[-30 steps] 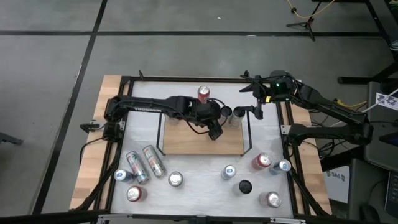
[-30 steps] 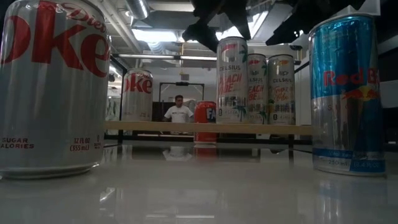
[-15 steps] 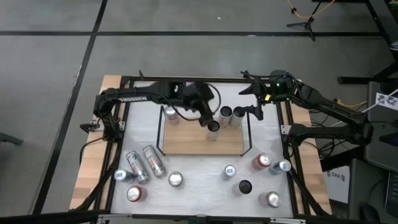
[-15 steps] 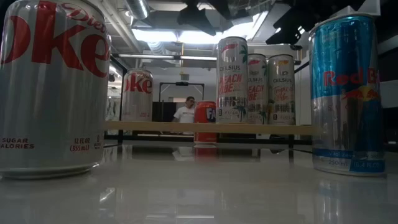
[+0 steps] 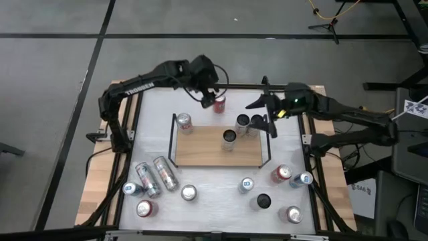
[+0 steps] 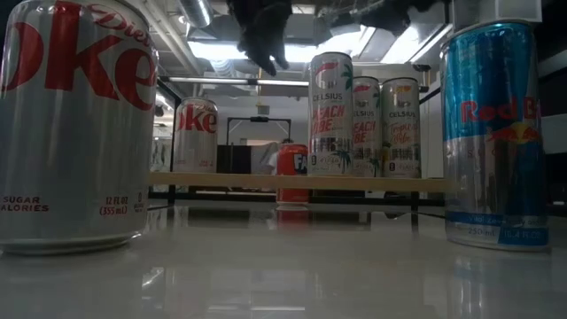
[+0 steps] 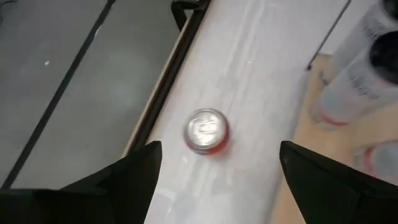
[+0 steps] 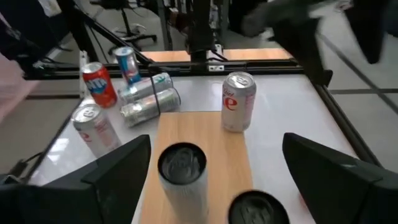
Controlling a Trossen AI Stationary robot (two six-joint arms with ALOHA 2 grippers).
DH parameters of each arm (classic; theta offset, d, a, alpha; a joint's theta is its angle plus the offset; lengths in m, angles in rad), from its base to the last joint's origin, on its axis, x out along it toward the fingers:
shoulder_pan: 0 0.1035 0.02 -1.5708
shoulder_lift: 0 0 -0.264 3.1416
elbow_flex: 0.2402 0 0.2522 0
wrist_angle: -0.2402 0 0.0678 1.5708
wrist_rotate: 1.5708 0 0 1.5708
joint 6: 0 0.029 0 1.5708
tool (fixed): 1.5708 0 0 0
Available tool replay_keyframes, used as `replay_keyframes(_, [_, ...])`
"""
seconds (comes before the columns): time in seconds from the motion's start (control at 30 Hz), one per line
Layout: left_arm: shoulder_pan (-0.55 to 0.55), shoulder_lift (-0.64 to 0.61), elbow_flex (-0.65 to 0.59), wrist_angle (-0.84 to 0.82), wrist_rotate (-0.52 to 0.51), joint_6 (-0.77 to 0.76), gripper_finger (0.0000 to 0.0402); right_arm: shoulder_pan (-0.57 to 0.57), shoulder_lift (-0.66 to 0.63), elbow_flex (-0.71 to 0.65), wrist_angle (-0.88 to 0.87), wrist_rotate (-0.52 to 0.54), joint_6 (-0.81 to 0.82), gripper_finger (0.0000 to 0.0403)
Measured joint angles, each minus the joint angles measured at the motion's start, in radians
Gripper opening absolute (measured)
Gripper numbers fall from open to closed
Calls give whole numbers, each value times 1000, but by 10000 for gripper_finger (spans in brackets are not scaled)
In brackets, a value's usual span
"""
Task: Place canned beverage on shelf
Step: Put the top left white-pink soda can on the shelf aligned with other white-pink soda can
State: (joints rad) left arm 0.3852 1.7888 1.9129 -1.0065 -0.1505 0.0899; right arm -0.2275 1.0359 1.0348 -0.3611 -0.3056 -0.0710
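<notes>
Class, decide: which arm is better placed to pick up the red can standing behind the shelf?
Left. The left gripper hangs open directly over the red can, which its wrist view centres. The right gripper faces the shelf instead.

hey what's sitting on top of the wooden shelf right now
Four upright cans stand on the shelf: a Diet Coke can and three tall Celsius cans. The right gripper partly covers the far-right one.

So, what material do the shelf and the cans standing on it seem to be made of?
The shelf looks like light-brown wood with a matte finish: faint grain shows on the board, and thin black rails, probably metal, close its short ends. The cans look like thin metal, likely aluminium: glossy printed sides and the Diet Coke can's silvery top reflect the lights.
</notes>
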Motion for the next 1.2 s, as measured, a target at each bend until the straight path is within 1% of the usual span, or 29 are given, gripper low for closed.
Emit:
replay_keyframes(0.1, [57,0,0,0,72,80,319,84,51,44,3,96,0,360])
replay_keyframes(0.23, [121,1,0,-7,176,192,319,160,140,99,-7,173,10,360])
replay_keyframes(0.33, [167,1,0,-5,197,222,319,189,212,156,-42,224,68,360])
replay_keyframes(0.5, [228,1,0,-6,195,237,319,222,317,277,-204,321,144,360])
replay_keyframes(0.57, [240,1,-6,-4,197,243,319,237,353,321,-247,350,151,360])
replay_keyframes(0.7, [251,1,-35,-6,198,246,319,262,405,368,-281,363,154,360])
replay_keyframes(0.8, [251,1,-72,-1,198,262,319,270,430,373,-296,338,163,360])
replay_keyframes(0.9, [249,2,-119,-1,199,263,319,280,435,374,-314,313,221,360])
replay_keyframes(0.97, [249,2,-151,1,200,263,319,281,438,376,-329,315,229,360])
replay_keyframes(1.2, [248,4,-246,83,199,263,319,280,478,373,-350,331,222,360])
